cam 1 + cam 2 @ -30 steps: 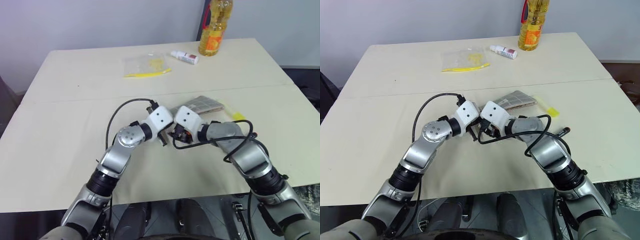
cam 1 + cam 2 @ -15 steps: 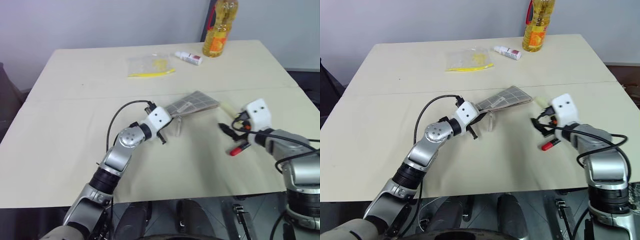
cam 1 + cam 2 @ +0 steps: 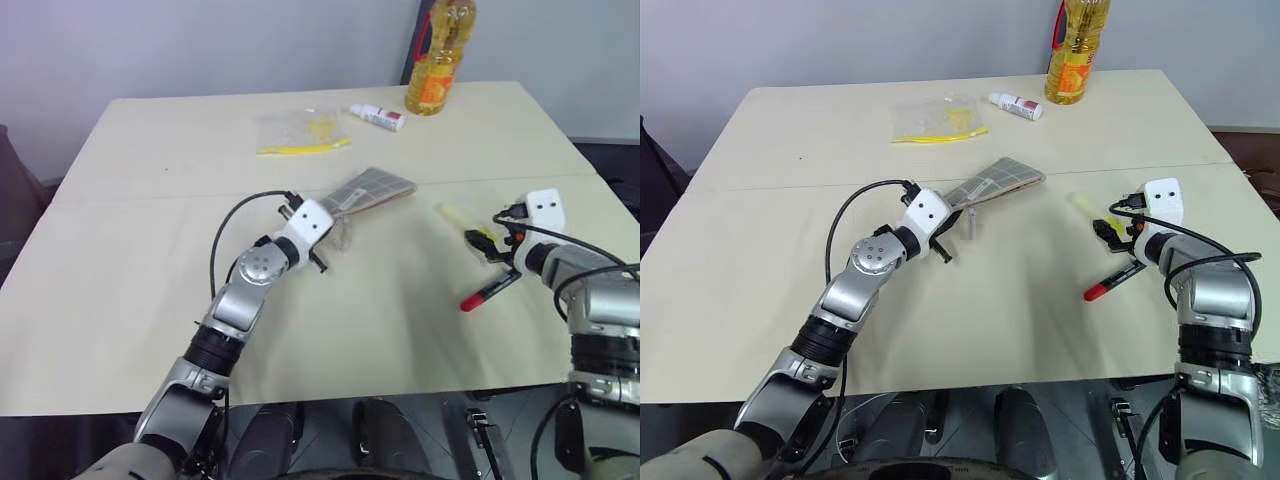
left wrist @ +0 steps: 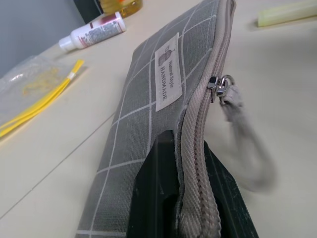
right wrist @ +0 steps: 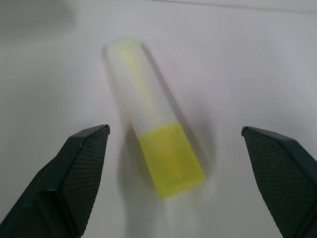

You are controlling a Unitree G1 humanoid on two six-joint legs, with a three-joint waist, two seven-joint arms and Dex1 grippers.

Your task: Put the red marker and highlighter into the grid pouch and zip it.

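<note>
The grey grid pouch (image 3: 370,189) lies at the table's middle, raised at its near end. My left gripper (image 3: 333,214) is shut on that end, with the black fingers (image 4: 158,198) pinching the zipper edge of the grid pouch (image 4: 148,99). The zip pull (image 4: 220,89) sits partway along that edge. The pale-yellow highlighter (image 3: 462,220) lies to the right. My right gripper (image 3: 489,246) hovers open just above the highlighter (image 5: 148,109), one finger on each side, not touching it. The red marker (image 3: 490,290) lies on the table just nearer than that gripper.
At the far edge of the beige table (image 3: 130,250) stand an oil bottle (image 3: 438,60), a small white tube (image 3: 377,116) and a clear bag (image 3: 295,130) with a yellow strip. The table's right edge is close beyond my right arm.
My right gripper left the pouch and swung far right to the highlighter. The red marker now lies in plain sight. The left gripper pushed the pouch slightly farther away.
</note>
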